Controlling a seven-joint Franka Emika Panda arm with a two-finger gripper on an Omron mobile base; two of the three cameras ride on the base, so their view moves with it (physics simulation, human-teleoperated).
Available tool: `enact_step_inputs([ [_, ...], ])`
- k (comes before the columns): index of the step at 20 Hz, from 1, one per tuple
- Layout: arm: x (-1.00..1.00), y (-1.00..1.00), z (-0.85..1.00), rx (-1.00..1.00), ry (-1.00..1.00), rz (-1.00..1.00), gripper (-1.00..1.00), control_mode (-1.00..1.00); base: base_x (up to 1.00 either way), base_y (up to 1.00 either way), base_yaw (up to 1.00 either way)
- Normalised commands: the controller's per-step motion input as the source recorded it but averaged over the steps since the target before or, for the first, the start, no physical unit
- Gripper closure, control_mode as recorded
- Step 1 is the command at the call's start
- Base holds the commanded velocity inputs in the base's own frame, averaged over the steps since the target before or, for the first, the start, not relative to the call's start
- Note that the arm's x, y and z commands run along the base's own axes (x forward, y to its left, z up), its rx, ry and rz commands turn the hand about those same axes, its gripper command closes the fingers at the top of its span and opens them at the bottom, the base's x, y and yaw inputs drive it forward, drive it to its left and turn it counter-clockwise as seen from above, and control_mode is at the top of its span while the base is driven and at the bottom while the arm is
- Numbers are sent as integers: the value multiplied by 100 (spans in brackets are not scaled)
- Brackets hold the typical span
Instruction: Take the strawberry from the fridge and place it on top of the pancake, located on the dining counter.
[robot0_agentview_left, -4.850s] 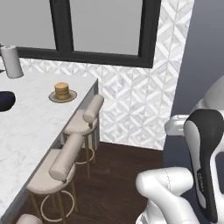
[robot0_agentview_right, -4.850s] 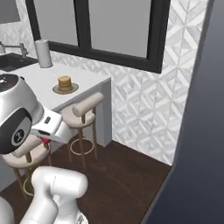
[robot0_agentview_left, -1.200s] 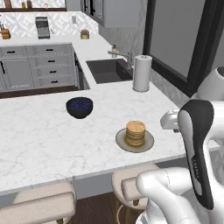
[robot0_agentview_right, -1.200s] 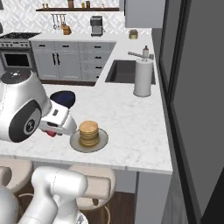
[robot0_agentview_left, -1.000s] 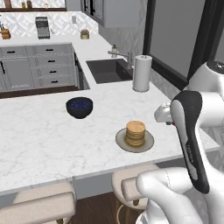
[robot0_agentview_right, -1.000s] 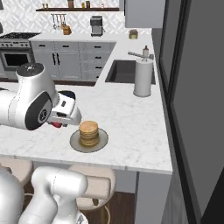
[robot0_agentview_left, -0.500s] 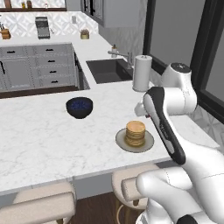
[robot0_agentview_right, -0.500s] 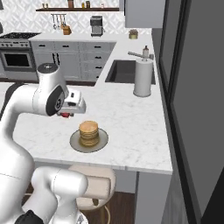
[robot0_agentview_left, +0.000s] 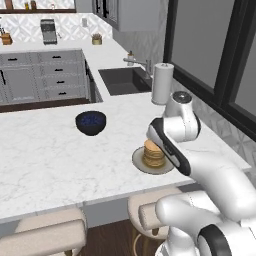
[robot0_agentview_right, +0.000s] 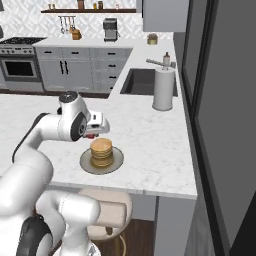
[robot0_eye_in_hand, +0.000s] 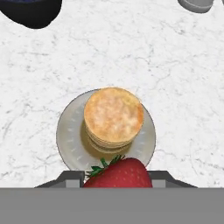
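Nearby, dark bowl (robot0_agentview_left: 90, 122) (paper towel roll (robot0_agentview_left: 161, 83) beyond).

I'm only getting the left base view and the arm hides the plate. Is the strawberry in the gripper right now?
Observer: Yes. The hand view shows the dark-red strawberry clamped in the gripper, with its green leaves towards the pancakes.
Operator: Is it over the stack?
Observer: Not centred. In the hand view the golden pancake stack lies ahead of the berry, which overlaps the near rim of the round grey plate.
Operator: Anything on top of the pancakes?
Observer: No, the hand view shows the top pancake bare.
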Motion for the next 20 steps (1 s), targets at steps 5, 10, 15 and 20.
enact_step_inputs([
  [5,80,-8,-11,8,7,0,100,-100,0,0,0],
  [10,2,15,-34,0,4,0,100,-100,0,0,0],
  [15,11,3,-42,0,0,0,100,-100,0,0,0],
  [20,49,-31,-28,0,0,1,100,-100,0,0,0],
])
